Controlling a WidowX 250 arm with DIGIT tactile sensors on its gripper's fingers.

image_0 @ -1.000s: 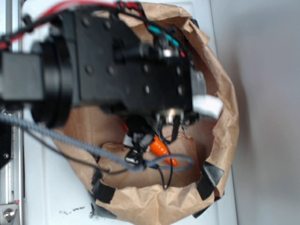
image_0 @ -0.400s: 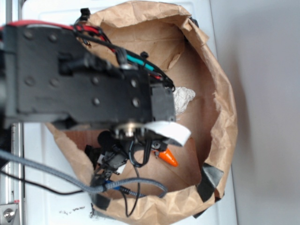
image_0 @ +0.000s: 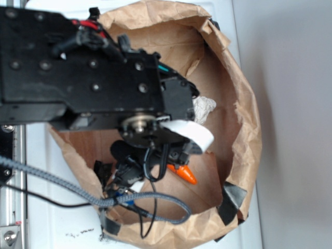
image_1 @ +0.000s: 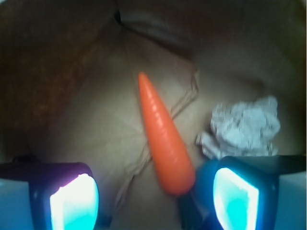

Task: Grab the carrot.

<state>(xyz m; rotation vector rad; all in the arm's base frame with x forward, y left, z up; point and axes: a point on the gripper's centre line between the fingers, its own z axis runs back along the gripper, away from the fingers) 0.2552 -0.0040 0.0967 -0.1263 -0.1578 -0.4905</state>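
The carrot (image_1: 163,139) is glossy orange and lies on the brown paper floor of the bag, its point away from me. Its thick end sits between my fingers, close to the right finger (image_1: 235,196) and well clear of the left one (image_1: 74,203). My gripper (image_1: 154,199) is open and low over that thick end. A dark shape, perhaps the stem, shows at the thick end. In the exterior view only the carrot's pointed half (image_0: 185,175) shows from under the black arm, and my gripper's fingers are hidden there.
A brown paper bag (image_0: 249,129) with a rolled rim and black tape patches encloses everything. Crumpled white paper (image_1: 244,125) lies right of the carrot, also seen as a white wad (image_0: 204,108). A grey braided cable (image_0: 150,198) loops over the bag's near edge.
The arm has swung left across the exterior view, uncovering the right side of the bag and the crumpled paper. The carrot's pointed end now shows from under the wrist.
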